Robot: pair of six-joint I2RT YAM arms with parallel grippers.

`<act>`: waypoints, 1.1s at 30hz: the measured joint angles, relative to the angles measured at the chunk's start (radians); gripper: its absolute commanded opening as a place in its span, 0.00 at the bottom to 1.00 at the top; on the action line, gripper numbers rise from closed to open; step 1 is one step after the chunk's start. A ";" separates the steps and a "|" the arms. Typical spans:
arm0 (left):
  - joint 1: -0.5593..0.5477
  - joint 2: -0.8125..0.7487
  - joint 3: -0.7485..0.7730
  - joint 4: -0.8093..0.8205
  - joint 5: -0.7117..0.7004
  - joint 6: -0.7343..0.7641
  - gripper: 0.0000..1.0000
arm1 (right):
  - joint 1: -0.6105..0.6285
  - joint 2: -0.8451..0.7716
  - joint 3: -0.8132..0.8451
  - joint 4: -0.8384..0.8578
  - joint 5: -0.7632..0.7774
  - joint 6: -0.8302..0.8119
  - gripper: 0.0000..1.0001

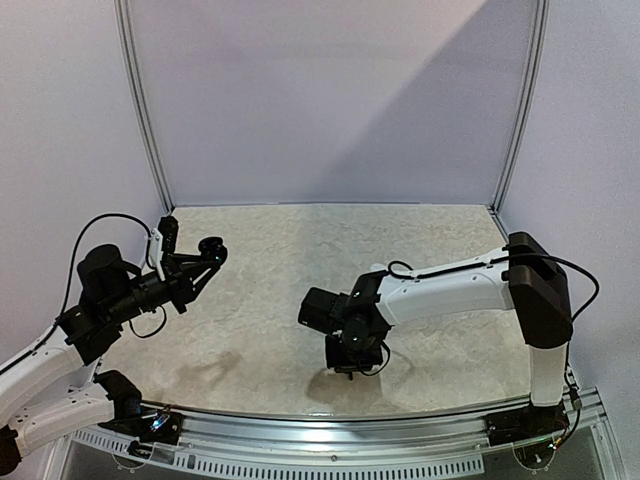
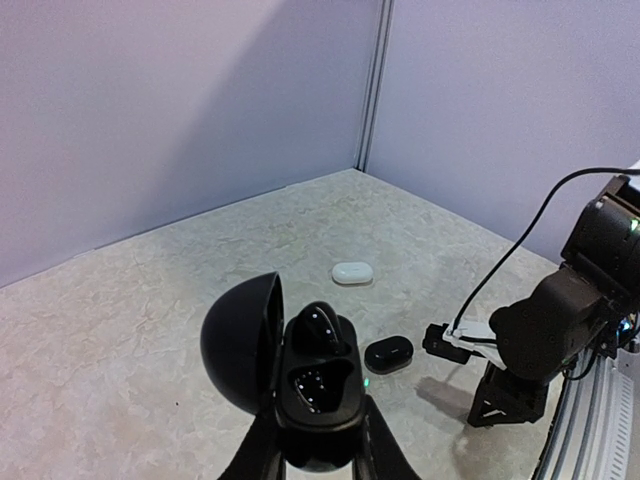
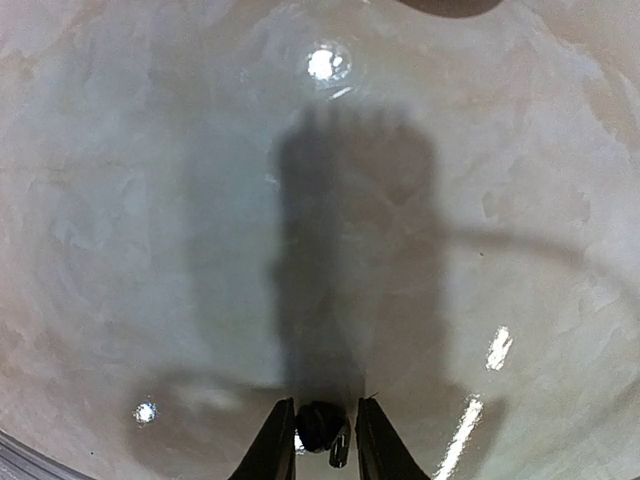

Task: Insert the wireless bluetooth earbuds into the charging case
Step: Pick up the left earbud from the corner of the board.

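My left gripper (image 2: 318, 430) is shut on the open black charging case (image 2: 320, 395), held above the table with its lid (image 2: 240, 340) swung out to the left. One glossy black earbud (image 2: 320, 328) sits in the case's far slot; the near slot (image 2: 318, 385) holds nothing. In the top view that gripper (image 1: 205, 258) hovers at the left with the case (image 1: 212, 247). My right gripper (image 3: 324, 405) points straight down just over the table, closing on a second black earbud (image 3: 318, 428) whose short stem hangs beside the right finger. From above, this gripper (image 1: 352, 368) is near the table's front middle.
A closed white case (image 2: 352, 272) and a closed black case (image 2: 388, 354) lie on the marbled table (image 1: 300, 240) between the arms. The right arm (image 2: 545, 335) stands just right of them. Purple walls close off the back and sides; a metal rail (image 1: 330, 425) runs along the front.
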 measured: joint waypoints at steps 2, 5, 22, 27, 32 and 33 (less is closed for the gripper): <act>0.000 0.000 0.000 0.000 0.000 0.000 0.00 | 0.000 0.000 0.000 0.002 -0.001 -0.009 0.21; 0.000 -0.001 0.000 -0.001 0.000 0.000 0.00 | 0.000 0.002 -0.001 0.012 -0.005 -0.018 0.19; 0.000 -0.005 0.000 -0.001 0.000 0.000 0.00 | -0.001 0.007 -0.008 0.040 -0.033 -0.043 0.08; 0.000 -0.006 0.000 -0.001 0.000 0.000 0.00 | -0.001 0.007 -0.008 0.039 -0.033 -0.045 0.06; 0.000 -0.006 0.000 -0.002 0.000 0.000 0.00 | -0.001 0.007 -0.002 0.032 -0.025 -0.058 0.04; 0.000 -0.006 0.000 -0.002 0.000 0.000 0.00 | -0.001 0.007 0.000 0.027 -0.022 -0.064 0.04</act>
